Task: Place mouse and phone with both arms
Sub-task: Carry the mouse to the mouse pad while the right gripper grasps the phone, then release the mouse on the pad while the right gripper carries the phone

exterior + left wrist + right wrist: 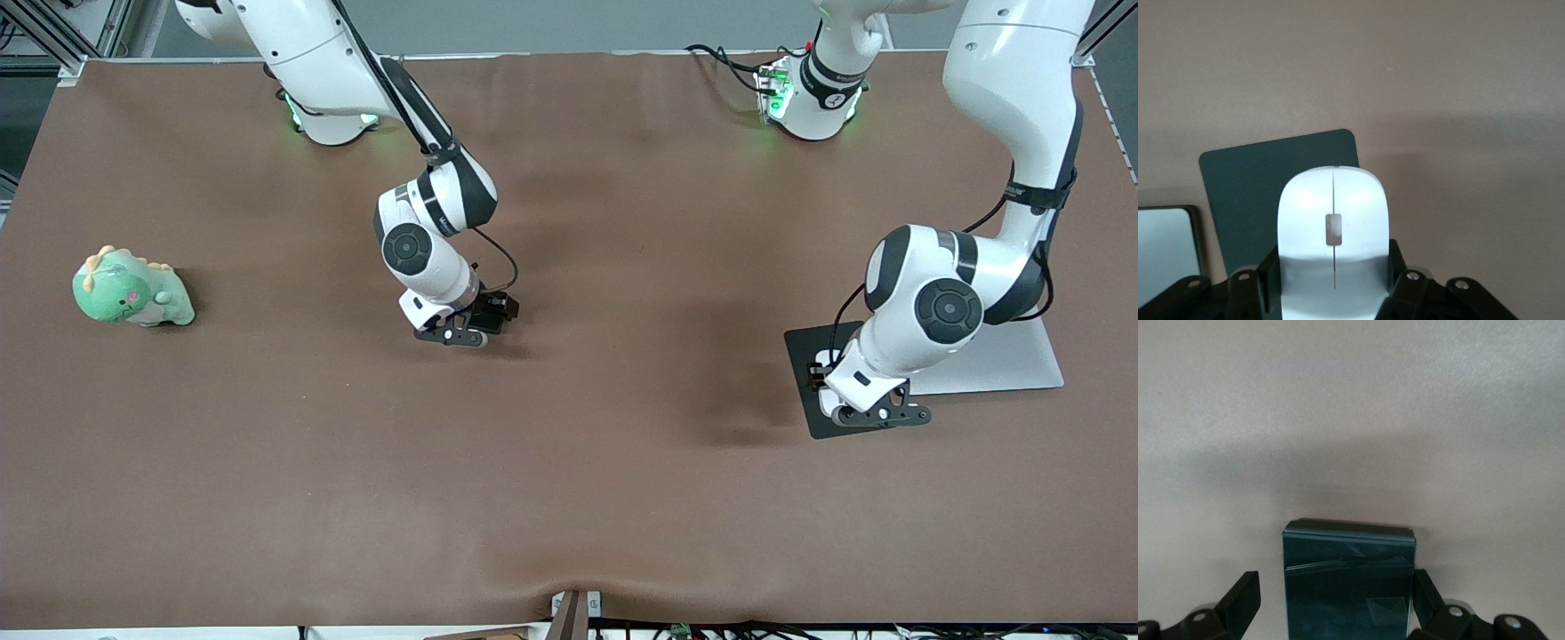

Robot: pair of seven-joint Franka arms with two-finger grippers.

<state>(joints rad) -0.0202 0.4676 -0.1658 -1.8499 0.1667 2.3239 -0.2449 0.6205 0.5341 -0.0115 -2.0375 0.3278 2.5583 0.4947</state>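
Observation:
The white mouse [1331, 200] sits between the fingers of my left gripper [1333, 267], which press on both of its sides. It is over the black mouse pad [1245, 193]. In the front view my left gripper [876, 416] is well above the mouse pad [805, 373] at the left arm's end of the table, and the hand hides the mouse. The black phone [1348, 587] lies flat on the brown table between the fingers of my right gripper [1336, 593]. One finger stands clear of it, so the gripper is open. In the front view my right gripper [462, 338] is low over the table's middle and hides the phone.
A flat silver slab [996, 364] lies beside the mouse pad, partly under the left arm, and also shows in the left wrist view [1165, 247]. A green plush dinosaur [132, 289] sits near the right arm's end of the table.

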